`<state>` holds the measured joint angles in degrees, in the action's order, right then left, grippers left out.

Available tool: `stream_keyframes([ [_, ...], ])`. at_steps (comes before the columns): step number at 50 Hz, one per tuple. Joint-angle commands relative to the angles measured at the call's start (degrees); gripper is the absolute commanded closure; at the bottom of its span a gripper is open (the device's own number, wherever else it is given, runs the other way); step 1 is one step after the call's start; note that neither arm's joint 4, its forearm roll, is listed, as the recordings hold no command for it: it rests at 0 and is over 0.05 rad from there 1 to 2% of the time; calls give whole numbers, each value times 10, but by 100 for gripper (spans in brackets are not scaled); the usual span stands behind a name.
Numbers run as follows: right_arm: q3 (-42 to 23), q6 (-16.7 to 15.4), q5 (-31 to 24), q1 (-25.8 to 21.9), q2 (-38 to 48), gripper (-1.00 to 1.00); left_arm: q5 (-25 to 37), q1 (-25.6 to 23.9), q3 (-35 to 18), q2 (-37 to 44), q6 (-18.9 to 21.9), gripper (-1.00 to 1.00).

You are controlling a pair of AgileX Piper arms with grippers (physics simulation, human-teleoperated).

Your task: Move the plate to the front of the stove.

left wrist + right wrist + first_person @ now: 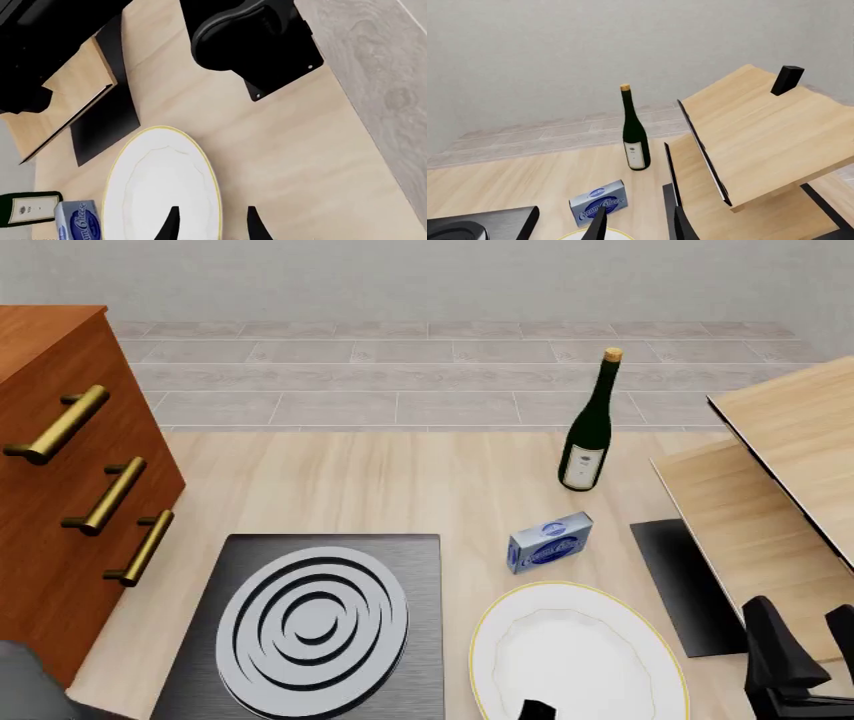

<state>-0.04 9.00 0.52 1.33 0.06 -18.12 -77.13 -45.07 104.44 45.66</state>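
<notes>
Plate (577,660) lay on tabletop (387,490) just right of stove (310,625). Left pincer (210,222) hovered over near rim, fingers spread, nearer than right pincer (637,222), also spread, aimed beyond plate toward bottle (634,131).

Glossy white plate (577,655), wood-grain table (400,490)
</notes>
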Motion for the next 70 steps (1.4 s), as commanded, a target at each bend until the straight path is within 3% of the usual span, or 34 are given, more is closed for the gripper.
stream_keyframes([
  [1, 0, 1, 0, -1, 0, -100, -8, 8, -1, 20, 9, -100],
  [17, 0, -1, 5, -2, 9, -100, -21, 29, -1, 44, 30, -100],
  [68, 0, -2, 18, -1, 24, -100, -49, 77, -8, 114, 45, -100],
  [69, 0, -2, 17, -1, 23, -100, -48, 77, -7, 115, 45, 100],
  [70, 0, -2, 17, -1, 22, -100, -45, 73, -6, 114, 42, 100],
])
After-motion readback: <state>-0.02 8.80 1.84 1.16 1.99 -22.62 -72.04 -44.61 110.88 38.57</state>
